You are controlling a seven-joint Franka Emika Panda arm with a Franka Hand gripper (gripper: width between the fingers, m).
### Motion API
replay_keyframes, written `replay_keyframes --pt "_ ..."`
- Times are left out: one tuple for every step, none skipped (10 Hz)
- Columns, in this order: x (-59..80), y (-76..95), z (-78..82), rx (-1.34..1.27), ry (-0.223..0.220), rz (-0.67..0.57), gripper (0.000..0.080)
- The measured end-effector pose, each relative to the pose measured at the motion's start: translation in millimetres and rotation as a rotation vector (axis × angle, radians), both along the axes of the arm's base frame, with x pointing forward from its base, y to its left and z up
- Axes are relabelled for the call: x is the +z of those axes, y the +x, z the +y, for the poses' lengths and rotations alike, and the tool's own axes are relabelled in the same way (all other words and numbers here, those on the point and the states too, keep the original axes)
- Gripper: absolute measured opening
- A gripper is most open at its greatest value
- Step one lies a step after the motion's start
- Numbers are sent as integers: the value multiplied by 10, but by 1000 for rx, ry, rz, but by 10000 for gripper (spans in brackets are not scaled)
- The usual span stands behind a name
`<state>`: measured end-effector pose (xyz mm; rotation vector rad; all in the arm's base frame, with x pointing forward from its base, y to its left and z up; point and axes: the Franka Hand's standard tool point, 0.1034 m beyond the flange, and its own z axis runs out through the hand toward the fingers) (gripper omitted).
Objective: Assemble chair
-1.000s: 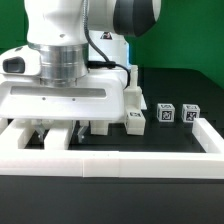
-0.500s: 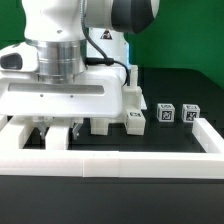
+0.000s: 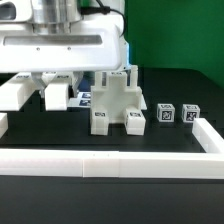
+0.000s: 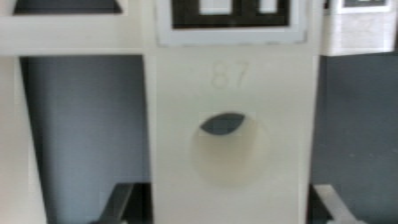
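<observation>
Your arm [image 3: 60, 20] hangs high over the exterior view's left half of the bench [image 3: 170, 138]. The wrist points straight down and the broad white hand sits level. Two white blocks [image 3: 57, 95] show under the hand; they are part of a held white piece, not fingers.

End effector [image 4: 228, 206], wrist view: two dark fingertips [image 4: 128, 205] flank a white plank [image 4: 228, 150] with a dark hole at its middle and a tag at its far end. The tips grip the plank.

A white chair piece [image 3: 112, 100] with tags on it stands upright near the bench's middle, just right of the hand. Two tagged cubes [image 3: 167, 113] sit side by side further right, apart from it. A white rail [image 3: 110, 163] runs along the near edge.
</observation>
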<state>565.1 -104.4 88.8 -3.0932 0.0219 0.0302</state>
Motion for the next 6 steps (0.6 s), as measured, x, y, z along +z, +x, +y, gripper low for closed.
replay_keyframes --pt "164 -15 60 31 -3 -23 284" --pt "247 14 126 -8 -2 -34 284" --pt "217 1 127 3 0 -30 284" --pt "201 -6 121 1 0 -27 284" --pt "202 -7 119 2 -1 -27 284" --pt "225 -29 92 57 1 -32 284"
